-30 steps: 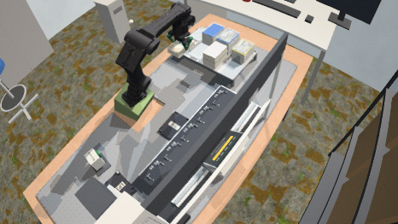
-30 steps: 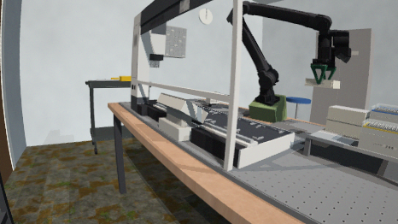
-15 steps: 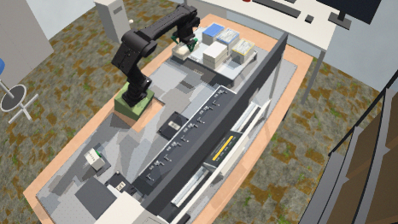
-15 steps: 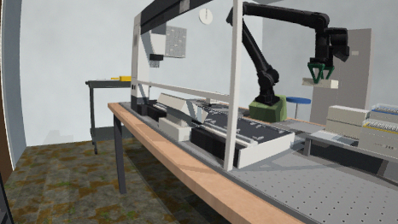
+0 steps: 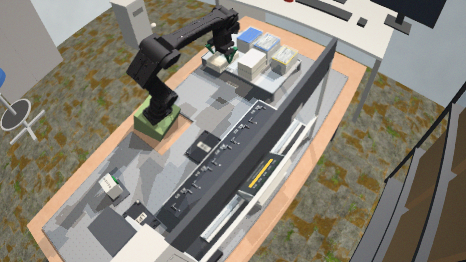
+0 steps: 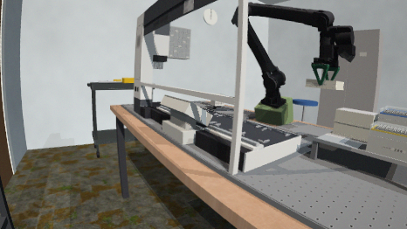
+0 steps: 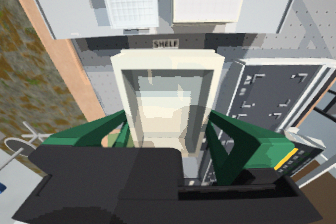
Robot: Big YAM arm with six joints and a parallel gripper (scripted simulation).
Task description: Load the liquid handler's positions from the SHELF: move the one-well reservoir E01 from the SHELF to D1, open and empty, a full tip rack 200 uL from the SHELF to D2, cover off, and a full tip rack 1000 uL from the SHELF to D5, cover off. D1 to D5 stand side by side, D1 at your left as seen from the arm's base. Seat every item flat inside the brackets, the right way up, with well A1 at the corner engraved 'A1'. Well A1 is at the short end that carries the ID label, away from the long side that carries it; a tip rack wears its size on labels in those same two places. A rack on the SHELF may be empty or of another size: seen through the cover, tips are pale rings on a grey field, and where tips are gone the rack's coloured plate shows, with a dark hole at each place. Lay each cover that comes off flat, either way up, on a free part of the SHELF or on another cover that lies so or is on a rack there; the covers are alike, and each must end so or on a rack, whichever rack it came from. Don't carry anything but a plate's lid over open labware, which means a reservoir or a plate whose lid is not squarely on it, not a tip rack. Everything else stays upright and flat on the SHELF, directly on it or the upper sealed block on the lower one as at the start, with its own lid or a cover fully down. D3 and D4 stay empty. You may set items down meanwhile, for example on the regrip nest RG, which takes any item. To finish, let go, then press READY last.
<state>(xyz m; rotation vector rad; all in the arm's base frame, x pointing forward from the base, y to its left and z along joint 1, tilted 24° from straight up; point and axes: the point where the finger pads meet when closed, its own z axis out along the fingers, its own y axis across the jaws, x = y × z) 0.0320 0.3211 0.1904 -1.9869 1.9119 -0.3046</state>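
Seen from the wrist camera, left to right: patterned carpet (image 7: 25,65) down the left edge, then the orange rim of the desk (image 7: 70,70), then the grey perforated top. At upper centre, a small plate reading "SHELF" (image 7: 165,44), the only writing sharp enough to read. Just below it, filling the middle of the frame, the one-well reservoir (image 7: 167,100): a cream, rectangular trough, open on top, with a broad flat rim and a single pale, bare well sloping inward; no ID label legible from this angle. Clamped on its two long sides, the green-fingered claw (image 7: 167,135), one finger (image 7: 85,132) at lower left, the other at lower right. Further right, a dark deck (image 7: 275,95) marked with white corner brackets.

From the top camera, reservoir (image 5: 218,60) held in the upper centre of the frame, at the near-left end of the raised shelf (image 5: 272,86), beside stacked white blocks (image 5: 251,64) and tip racks (image 5: 266,43).

From the exterior camera, at upper right, reservoir (image 6: 325,84) hanging level in the claw (image 6: 324,75), well above the desk and apart from the boxes (image 6: 355,122) at lower right.
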